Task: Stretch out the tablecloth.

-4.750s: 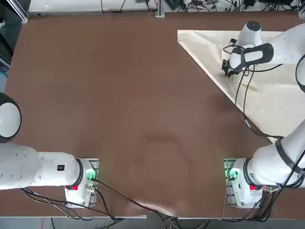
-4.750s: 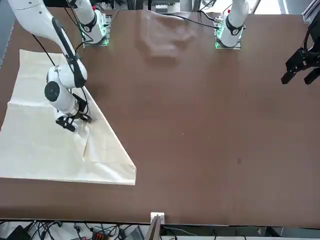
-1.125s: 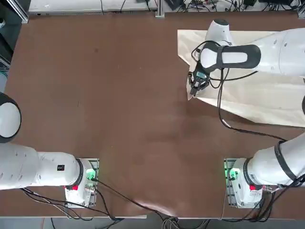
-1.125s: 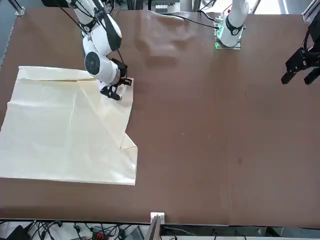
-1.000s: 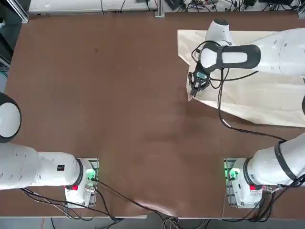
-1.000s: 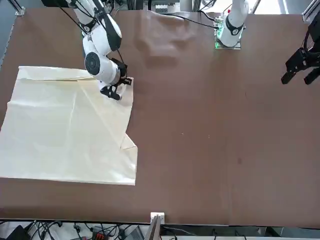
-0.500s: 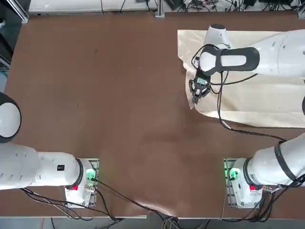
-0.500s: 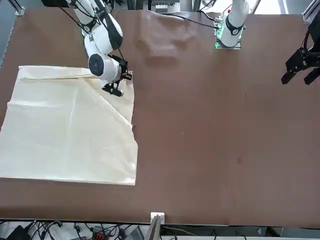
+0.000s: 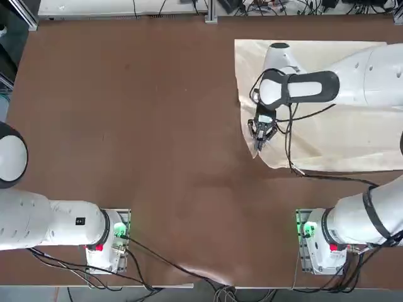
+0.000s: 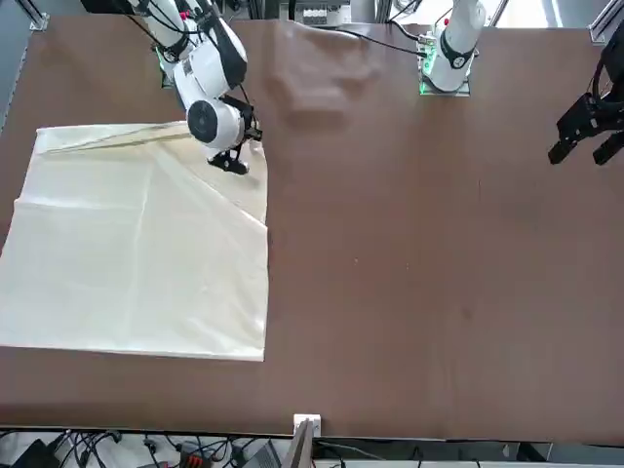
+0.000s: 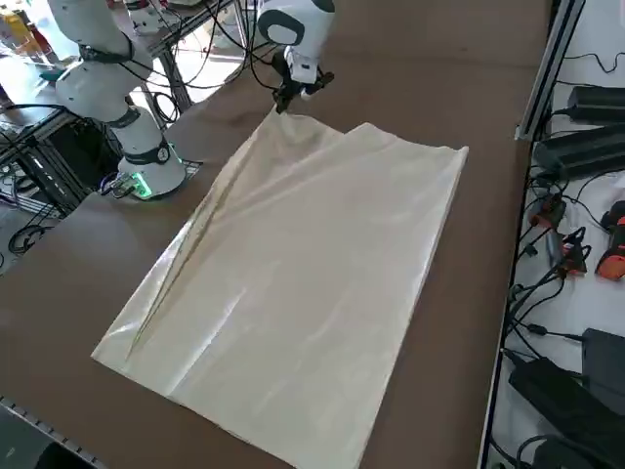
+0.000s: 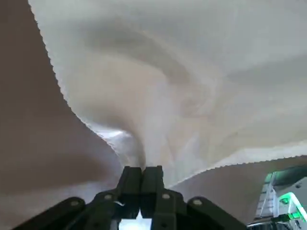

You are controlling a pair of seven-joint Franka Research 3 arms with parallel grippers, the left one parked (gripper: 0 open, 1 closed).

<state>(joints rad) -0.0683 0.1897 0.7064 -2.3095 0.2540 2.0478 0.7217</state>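
Observation:
The cream-beige tablecloth [image 9: 327,126] [image 10: 127,263] [image 11: 303,283] lies on the right half of the brown table, nearly spread into a rectangle, with soft creases running diagonally from its inner near corner. My right gripper [image 9: 259,141] [image 10: 234,161] [image 11: 285,98] [image 12: 141,178] is shut on that corner of the cloth, holding it well above the table. In the wrist view the fabric bunches up from between the closed fingers [image 12: 153,187]. A narrow fold runs along the cloth's near edge [image 10: 107,141].
The brown table [image 9: 126,126] stretches wide to the left of the cloth. My right arm's base [image 9: 321,242] stands near the cloth's near edge, its cable [image 9: 289,151] hanging over the fabric. Cables and gear [image 11: 576,244] lie beyond the table's far edge.
My gripper has drawn the folded corner from the cloth's middle toward the table centre, then back toward my base. The triangular fold has opened out into a near rectangle.

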